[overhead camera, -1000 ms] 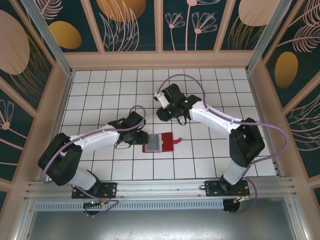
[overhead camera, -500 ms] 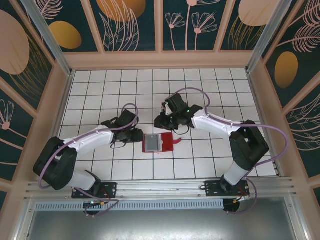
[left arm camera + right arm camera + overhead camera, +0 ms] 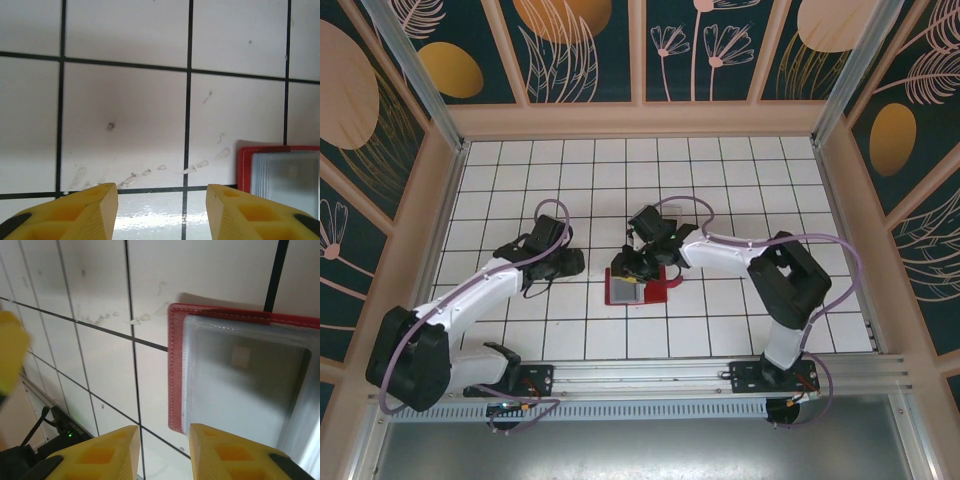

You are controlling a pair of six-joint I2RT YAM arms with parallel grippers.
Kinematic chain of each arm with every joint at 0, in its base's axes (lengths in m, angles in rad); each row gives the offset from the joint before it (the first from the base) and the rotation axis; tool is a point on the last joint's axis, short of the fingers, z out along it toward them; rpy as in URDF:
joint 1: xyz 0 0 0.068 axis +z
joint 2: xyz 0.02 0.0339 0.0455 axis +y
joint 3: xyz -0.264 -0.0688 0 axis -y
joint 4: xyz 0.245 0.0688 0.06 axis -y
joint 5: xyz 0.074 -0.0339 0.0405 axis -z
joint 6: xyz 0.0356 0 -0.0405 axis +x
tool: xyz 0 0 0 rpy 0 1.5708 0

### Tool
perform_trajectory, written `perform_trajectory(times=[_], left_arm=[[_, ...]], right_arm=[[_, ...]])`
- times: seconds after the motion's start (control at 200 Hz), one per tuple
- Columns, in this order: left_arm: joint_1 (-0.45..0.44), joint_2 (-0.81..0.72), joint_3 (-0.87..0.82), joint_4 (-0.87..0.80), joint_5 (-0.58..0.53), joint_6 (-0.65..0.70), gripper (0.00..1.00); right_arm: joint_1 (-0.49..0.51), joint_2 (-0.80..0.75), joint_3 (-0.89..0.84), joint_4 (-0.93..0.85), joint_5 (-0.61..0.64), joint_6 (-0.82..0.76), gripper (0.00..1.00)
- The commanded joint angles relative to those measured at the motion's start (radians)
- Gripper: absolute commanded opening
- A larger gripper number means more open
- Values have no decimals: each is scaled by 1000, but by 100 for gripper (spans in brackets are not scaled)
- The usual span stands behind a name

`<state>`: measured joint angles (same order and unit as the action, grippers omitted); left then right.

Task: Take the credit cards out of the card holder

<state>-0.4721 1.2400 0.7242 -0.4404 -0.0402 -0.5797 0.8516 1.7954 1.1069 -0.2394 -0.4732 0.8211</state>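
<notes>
The card holder [image 3: 658, 291] lies open on the white tiles, red with a grey inside, its snap tab pointing right. A pale grey credit card [image 3: 240, 390] with a small square mark sits in its pocket. My right gripper [image 3: 626, 268] hovers low over the holder's far left corner. In the right wrist view its fingers [image 3: 164, 432] stand open, and the holder's red edge [image 3: 175, 370] runs just beyond the gap. My left gripper [image 3: 572, 266] is about one tile left of the holder, open and empty [image 3: 161, 195]. The holder's corner [image 3: 280, 172] shows at its lower right.
Wooden frame walls [image 3: 450, 190] surround the tiled floor [image 3: 720, 180] on three sides. A metal rail [image 3: 640, 375] with both arm bases runs along the near edge. The left gripper's yellow finger [image 3: 10, 357] shows at the right wrist view's left edge.
The left gripper drew back left, off the holder's edge. The right gripper came down and left from the back tiles to the holder's far corner. Both jaws widened a little.
</notes>
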Motion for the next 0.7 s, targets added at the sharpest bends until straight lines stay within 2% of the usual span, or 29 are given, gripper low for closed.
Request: perform_trajectory(times=[0.0, 0.691], left_arm=[[4, -39, -5, -32, -55, 16, 50], [4, -49, -22, -14, -16, 25, 50]], right_arm=[[17, 41, 41, 6, -8, 17, 33], [35, 162, 126, -70, 0, -14, 36]])
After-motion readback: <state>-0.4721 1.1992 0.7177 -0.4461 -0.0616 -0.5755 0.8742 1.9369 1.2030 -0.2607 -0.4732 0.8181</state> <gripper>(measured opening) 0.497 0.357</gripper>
